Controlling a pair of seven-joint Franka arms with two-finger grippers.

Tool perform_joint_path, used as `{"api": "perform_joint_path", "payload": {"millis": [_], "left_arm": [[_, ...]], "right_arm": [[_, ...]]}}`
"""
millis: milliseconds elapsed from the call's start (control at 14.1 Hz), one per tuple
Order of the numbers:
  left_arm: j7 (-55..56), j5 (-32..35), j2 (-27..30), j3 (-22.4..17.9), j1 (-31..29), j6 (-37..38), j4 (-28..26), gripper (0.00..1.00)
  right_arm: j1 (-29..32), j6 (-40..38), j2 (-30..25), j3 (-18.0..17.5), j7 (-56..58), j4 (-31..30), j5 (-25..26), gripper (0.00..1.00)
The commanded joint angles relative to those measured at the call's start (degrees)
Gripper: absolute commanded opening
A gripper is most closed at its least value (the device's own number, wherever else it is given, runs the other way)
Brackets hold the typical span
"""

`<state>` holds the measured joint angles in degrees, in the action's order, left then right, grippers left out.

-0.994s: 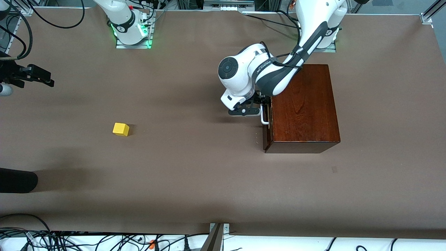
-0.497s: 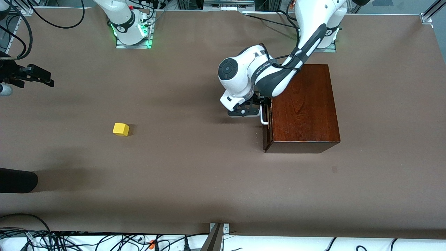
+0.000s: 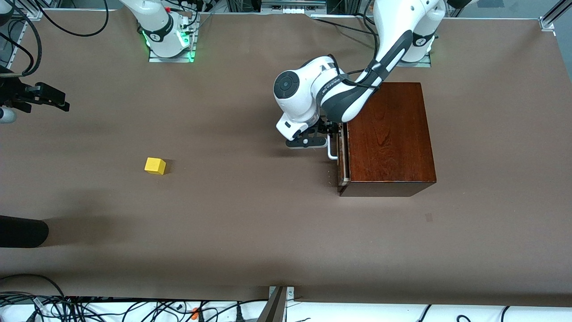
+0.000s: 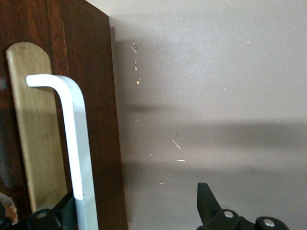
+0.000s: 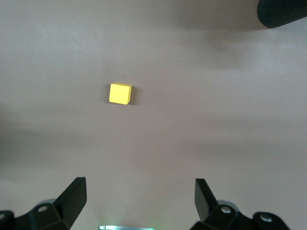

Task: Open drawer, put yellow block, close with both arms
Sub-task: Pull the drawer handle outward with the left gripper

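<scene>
Your left gripper (image 3: 330, 136) sits at the front of the dark wooden box (image 3: 388, 134), which stands toward the left arm's end of the table. The drawer (image 3: 341, 161) is open only a crack: a thin pale strip of its tray shows between the reddish-brown front and the box. In the left wrist view you can see the white handle (image 4: 76, 153) running between the fingers (image 4: 207, 203); they stand well apart on either side of the bar, not pinched onto it, one finger out over the bare table (image 3: 250, 223) and the other against the drawer front.

The yellow block (image 3: 155, 166) lies alone on the table toward the right arm's end, well apart from the box and a little nearer the front camera than the handle.

Your right gripper (image 5: 139, 203) waits high over the table, and the right wrist view looks straight down on the block (image 5: 120, 93). Its fingers are spread wide and hold nothing.
</scene>
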<state>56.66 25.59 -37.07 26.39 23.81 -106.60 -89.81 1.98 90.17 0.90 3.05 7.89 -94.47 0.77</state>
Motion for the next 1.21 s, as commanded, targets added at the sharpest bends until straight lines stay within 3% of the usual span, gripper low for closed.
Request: {"api": "perform_joint_path", "payload": {"millis": [0,1136], "left_arm": [[1.6,0.4,-3.2,0.5,2.4,-0.2,4.2,1.0],[5.1,0.2,-9.4,0.5,8.4,0.1,15.5,1.0]], "right_arm": [[0.7,-0.8,0.1,-0.3,0.8,0.5,-1.0,1.0],[0.6,-0.7,0.1,-0.4,0.8,0.5,-1.0,1.0]]}}
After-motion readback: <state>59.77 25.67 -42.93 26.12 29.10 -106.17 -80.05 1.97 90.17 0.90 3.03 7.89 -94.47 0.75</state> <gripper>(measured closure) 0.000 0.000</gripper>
